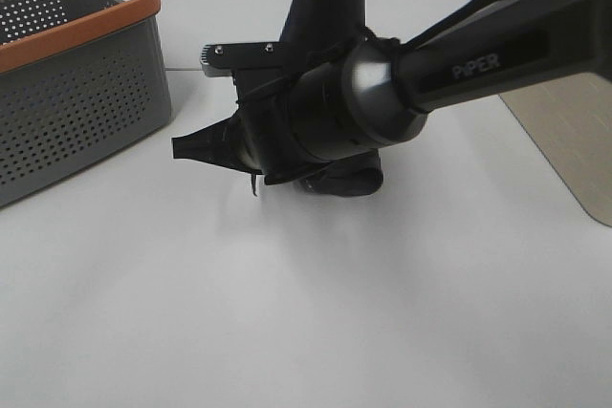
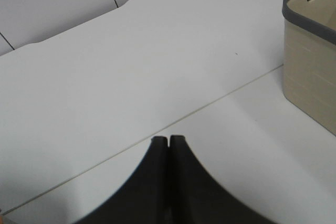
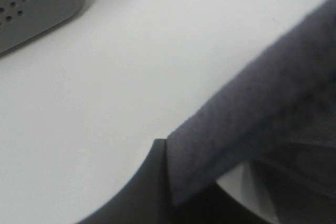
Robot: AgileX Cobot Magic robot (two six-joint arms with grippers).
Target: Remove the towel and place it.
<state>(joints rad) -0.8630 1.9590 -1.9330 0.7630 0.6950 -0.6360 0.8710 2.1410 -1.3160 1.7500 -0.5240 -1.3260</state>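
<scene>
— What is the right claw (image 3: 167, 148) doing?

— It is pinching the towel (image 3: 252, 114). The dark cloth is passing between its jaws, which are nearly together with only the cloth's thickness between them. One finger is showing; the cloth is hiding the other.

— Why by an edge?

— Probably so the rest is hanging free and can be laid out flat, rather than coming along as a ball.

— And where is the towel sitting overall?

— From the high camera, it is spreading around the right arm (image 1: 478, 54) over the middle of the table (image 1: 287, 332). One fold is running off the top of that view and a bunched part seems to be resting on the surface below the wrist. It is lying well clear of the grey basket (image 1: 86, 112), outside it.

— Is the left claw (image 2: 169, 140) helping?

— No. Its fingers are pressing together on nothing, hanging over bare table near a beige bin (image 2: 315, 66), likely keeping out of the way.

— So the task?

— The removing looks done; the placing is looking close.
</scene>
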